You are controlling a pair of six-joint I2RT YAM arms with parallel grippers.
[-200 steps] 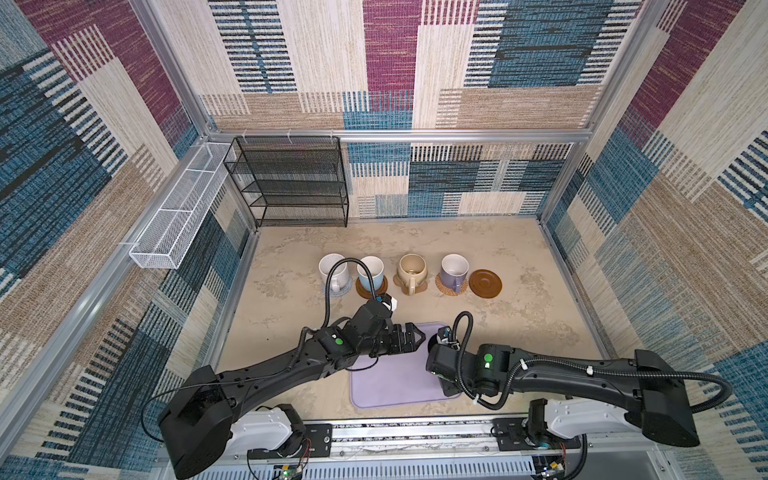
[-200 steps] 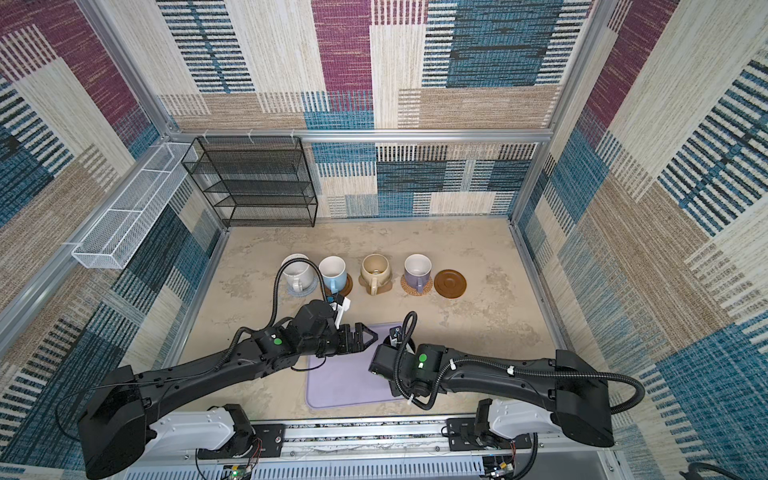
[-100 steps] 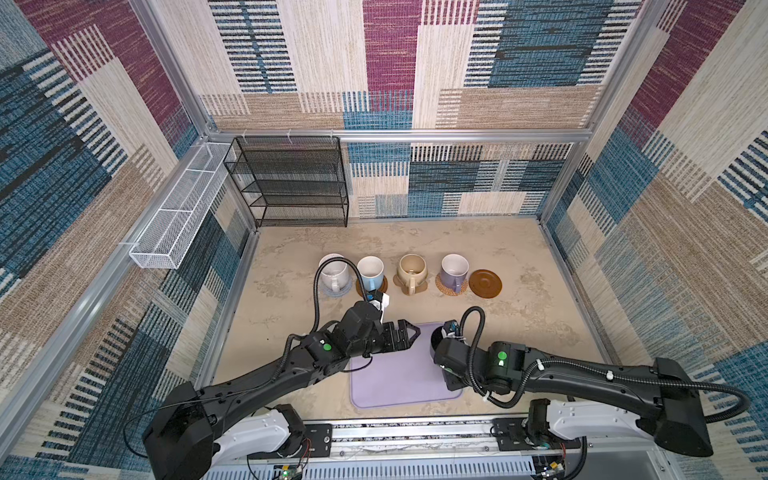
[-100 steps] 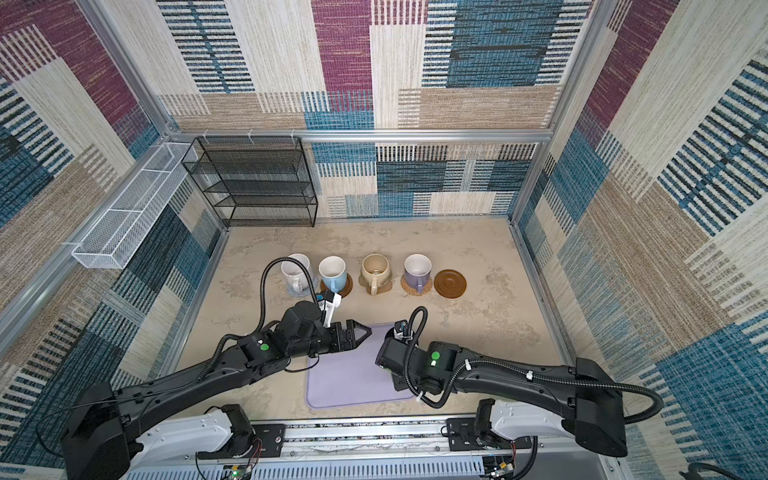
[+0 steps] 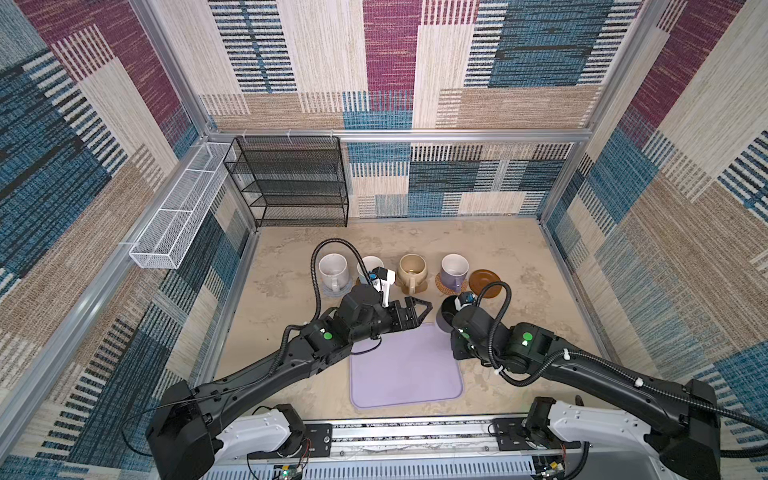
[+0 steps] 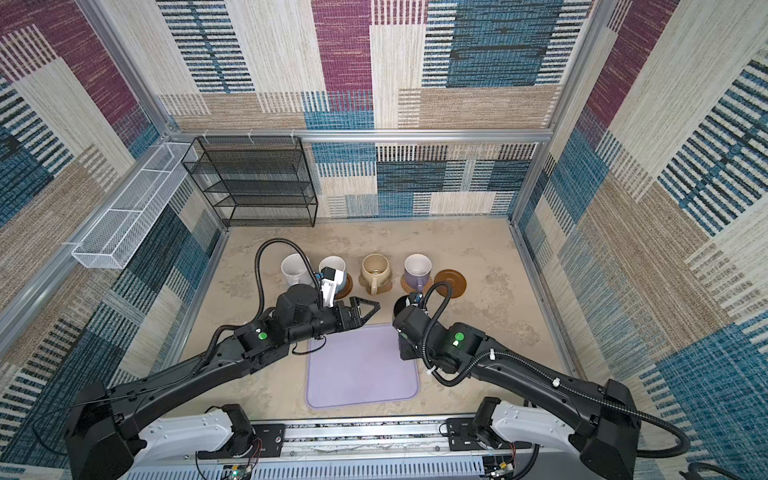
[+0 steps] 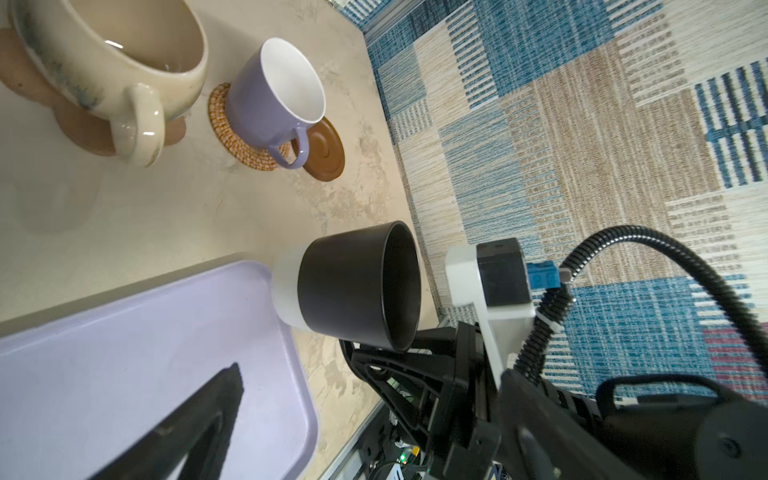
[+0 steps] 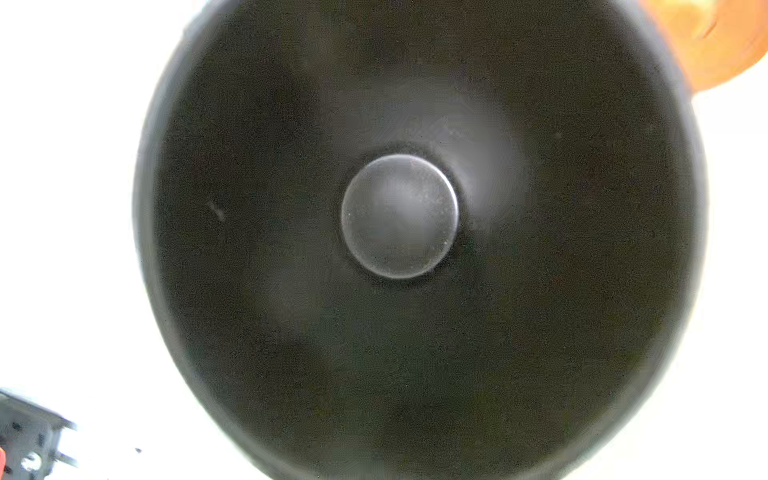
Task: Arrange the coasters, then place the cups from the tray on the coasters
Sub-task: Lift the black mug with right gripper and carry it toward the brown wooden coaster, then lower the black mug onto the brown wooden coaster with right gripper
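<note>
**Hidden:** In both top views the right claw [image 7: 370, 353] is covered by its own wrist. The left wrist view shows it clamped on the black cup [image 7: 357, 286], with the handle out of sight. The right wrist view gives only a blurred cup interior. The light blue cup [image 5: 368, 264] is partly behind the left camera mount.

**Held:** The black cup sits tilted at the far right corner of the tray [image 5: 407, 374].

**Upright on coasters:**
- white cup [image 5: 333, 270]
- beige cup [image 5: 411, 270]
- lavender cup [image 5: 454, 268]

**Left claw** [image 5: 417, 313]**:** spread wide, holding nothing, at the tray's far edge.

**Open room:** The bare brown disc [image 5: 486, 282] ends the row on the right, with open table beyond it to the wall.
</note>
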